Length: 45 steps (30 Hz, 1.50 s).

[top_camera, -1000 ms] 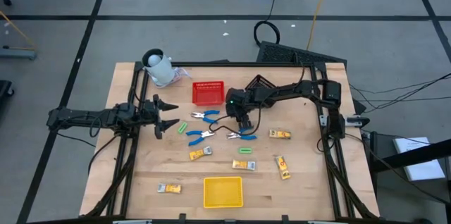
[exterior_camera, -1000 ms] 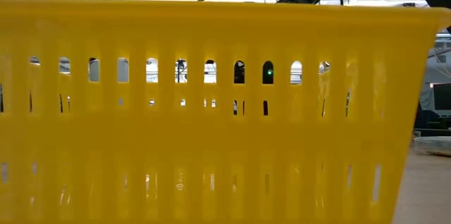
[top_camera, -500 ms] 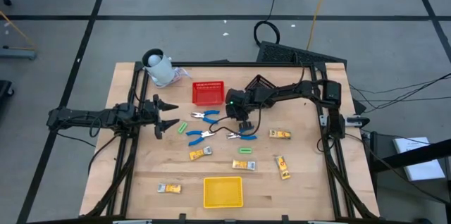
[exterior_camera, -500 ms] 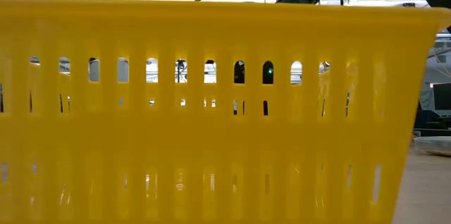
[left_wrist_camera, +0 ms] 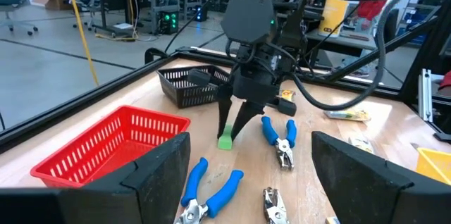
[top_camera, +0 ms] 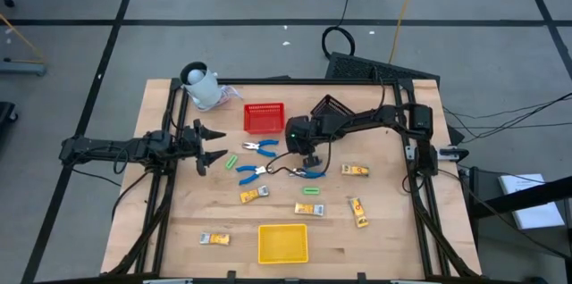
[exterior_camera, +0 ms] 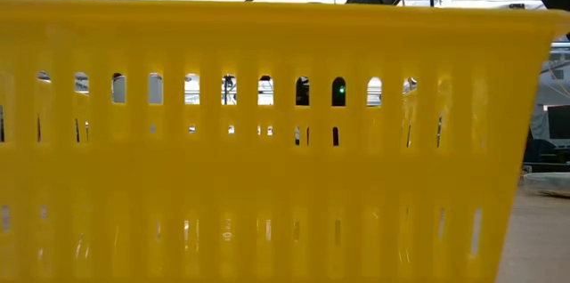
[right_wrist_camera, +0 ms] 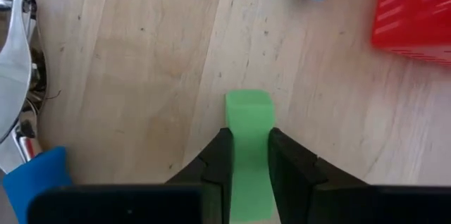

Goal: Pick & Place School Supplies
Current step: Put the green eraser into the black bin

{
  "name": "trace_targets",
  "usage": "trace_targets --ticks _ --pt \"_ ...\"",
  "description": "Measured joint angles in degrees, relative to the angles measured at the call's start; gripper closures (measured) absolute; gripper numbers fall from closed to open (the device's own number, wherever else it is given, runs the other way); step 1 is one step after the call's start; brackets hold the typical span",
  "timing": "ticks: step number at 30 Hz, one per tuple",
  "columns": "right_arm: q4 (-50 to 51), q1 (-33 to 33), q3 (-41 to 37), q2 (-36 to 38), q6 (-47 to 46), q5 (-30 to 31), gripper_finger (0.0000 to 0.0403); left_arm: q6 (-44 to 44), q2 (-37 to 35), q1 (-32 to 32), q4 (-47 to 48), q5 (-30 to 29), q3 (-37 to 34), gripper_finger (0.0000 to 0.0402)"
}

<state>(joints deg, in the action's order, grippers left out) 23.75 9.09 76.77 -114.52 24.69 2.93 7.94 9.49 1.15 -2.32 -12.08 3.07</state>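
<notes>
My right gripper points down at mid-table, shut on a bright green block. It also shows in the left wrist view, where the right gripper stands beside a blue-handled tool. Two more blue-handled tools lie flat on the wood, as do two green blocks and several yellow-orange packets. My left gripper waits open at the table's left side, level, with nothing between its fingers. My right gripper pinches the green block's two long sides between its two fingertips. The fingers come from above, pointing down, and the block's one end sticks out past them. Whether the block rests on the wood or hangs just above it, I cannot tell.
A red mesh basket and a black one stand at the far side. A flat yellow tray lies near the front edge. A white object sits at the far left corner. A yellow slotted wall fills the low view.
</notes>
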Motion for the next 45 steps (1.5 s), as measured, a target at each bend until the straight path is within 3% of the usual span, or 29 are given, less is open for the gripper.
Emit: trace_targets --ticks 16,23,35,45 --pt "0.93 -1.27 0.00 -0.02 -1.29 5.72 0.0346 0.03 0.00 0.02 0.20 0.00 0.00 0.0105" --pt "1.02 -1.15 -0.26 3.32 -1.33 6.14 0.0348 0.03 0.01 0.01 0.39 0.00 0.00 0.0105" --pt "2.55 3.27 -0.02 13.52 -1.25 9.36 0.0352 0.16 0.01 0.01 0.39 0.00 0.00 0.0105" --pt "10.38 10.14 -0.07 14.64 -1.45 12.58 0.0352 0.16 0.01 0.01 0.59 0.00 0.00 0.0105"
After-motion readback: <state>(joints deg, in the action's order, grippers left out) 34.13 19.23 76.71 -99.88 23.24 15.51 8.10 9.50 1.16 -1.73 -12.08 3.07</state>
